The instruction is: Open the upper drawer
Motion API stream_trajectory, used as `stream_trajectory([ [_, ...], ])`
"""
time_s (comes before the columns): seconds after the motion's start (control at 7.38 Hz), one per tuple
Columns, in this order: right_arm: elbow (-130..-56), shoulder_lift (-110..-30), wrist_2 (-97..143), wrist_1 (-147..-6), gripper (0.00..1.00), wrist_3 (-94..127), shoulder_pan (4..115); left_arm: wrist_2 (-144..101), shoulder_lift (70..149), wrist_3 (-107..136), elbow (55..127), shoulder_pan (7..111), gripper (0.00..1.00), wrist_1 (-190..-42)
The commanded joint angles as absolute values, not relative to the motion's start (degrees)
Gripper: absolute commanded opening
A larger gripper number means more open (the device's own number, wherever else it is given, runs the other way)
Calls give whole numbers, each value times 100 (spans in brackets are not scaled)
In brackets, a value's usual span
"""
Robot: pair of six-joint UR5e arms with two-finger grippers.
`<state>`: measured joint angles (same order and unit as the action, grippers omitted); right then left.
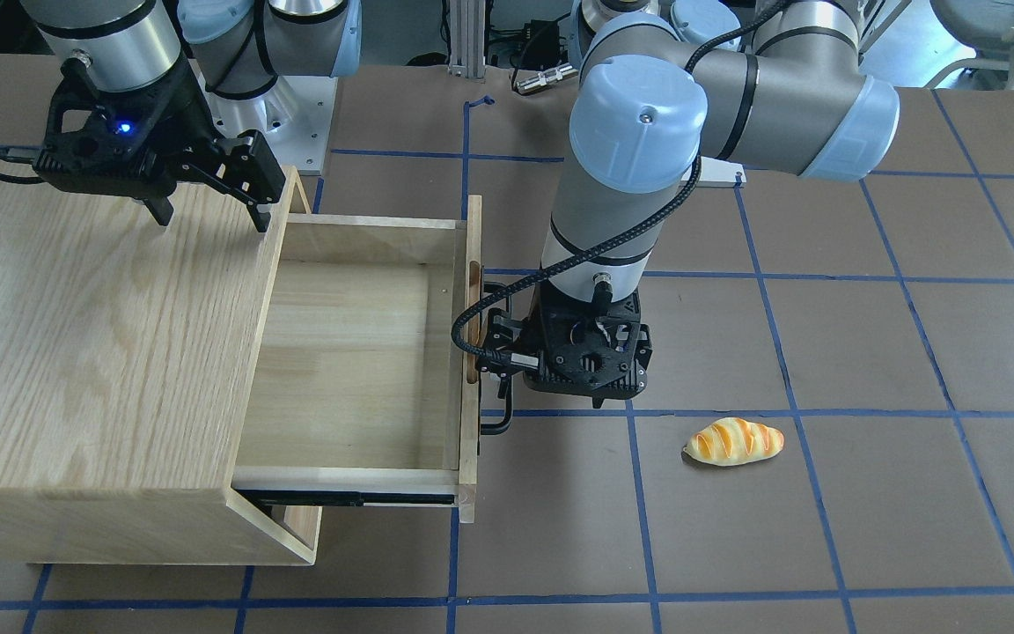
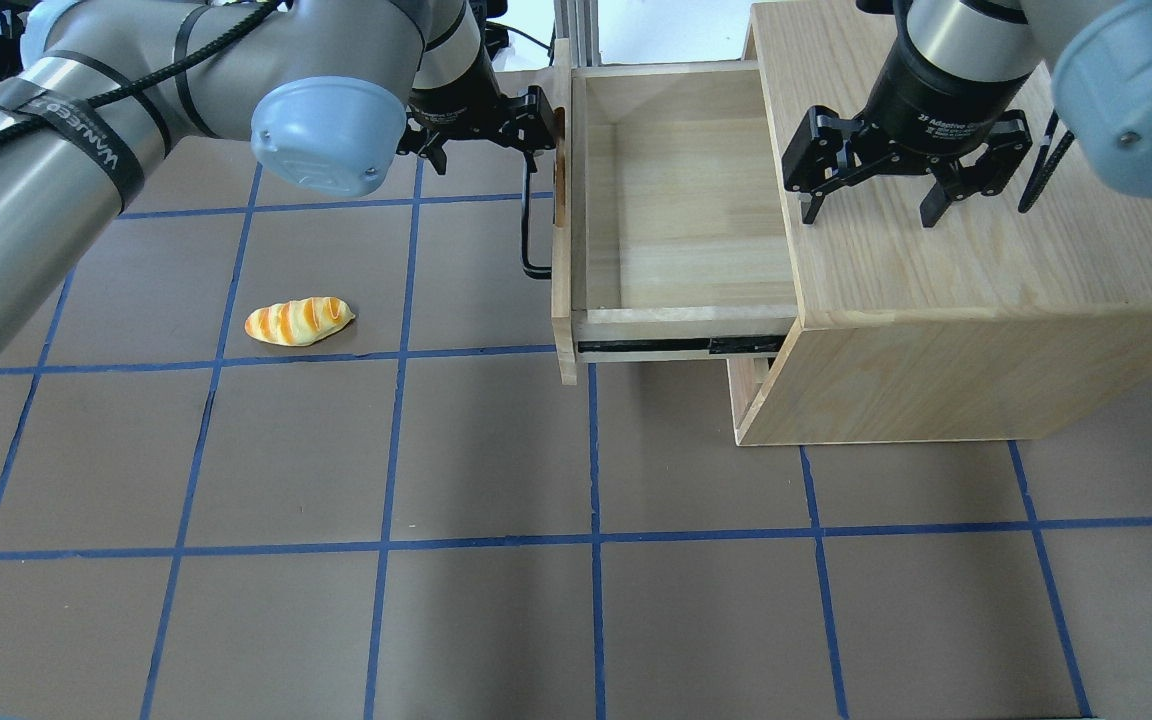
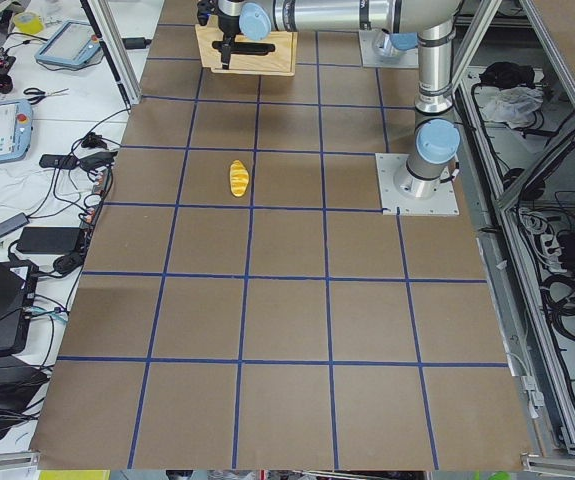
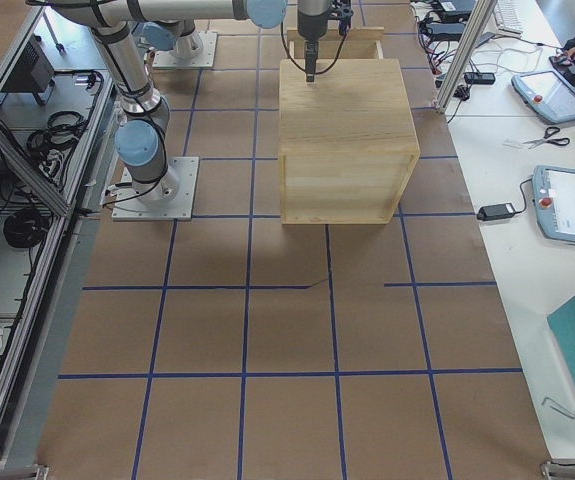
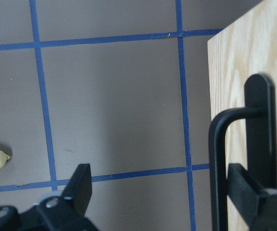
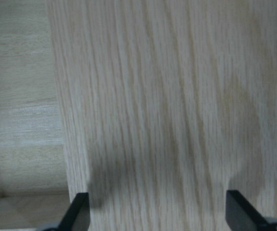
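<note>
Basically done: upper drawer [image 2: 676, 200] sits well out of the cabinet [image 2: 936, 300]. Both claws spread: left gripper [image 5: 158, 168] straddles the handle [image 5: 217, 144], right gripper [image 2: 868, 216] over the cabinet.

Light-wood upper drawer [image 1: 349, 352], black handle [image 5: 217, 173]; orange-striped bread [image 1: 733, 440].

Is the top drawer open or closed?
Open. The drawer sticks far out of the cabinet, and you can see its bare wooden floor.

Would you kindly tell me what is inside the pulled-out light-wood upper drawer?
The shallow light-wood upper drawer shows only its bare wooden floor; nothing lies in the exposed part. Its rear end, under the oak-grain cabinet body, is covered and cannot be seen.
</note>
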<state>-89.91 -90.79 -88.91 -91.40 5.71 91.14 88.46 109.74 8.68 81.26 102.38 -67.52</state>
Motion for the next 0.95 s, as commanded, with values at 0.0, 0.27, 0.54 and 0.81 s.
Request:
stream_trajectory([
  [0.0,-8991,-9079,-8895,-9141,100,571,9114,8859,10951,809,8130,10195,100,-6767],
  [0.27,-8991,-9079,-8894,-9141,100,571,9114,8842,10803,905,8069,10204,100,-7169],
  [0.54,-8991,-9079,-8886,-9141,100,571,9114,8815,10618,1272,7850,10230,100,-7828],
  [0.81,-8991,-9079,-8895,-9141,100,571,9114,8816,10364,1179,7699,10134,100,-8226],
])
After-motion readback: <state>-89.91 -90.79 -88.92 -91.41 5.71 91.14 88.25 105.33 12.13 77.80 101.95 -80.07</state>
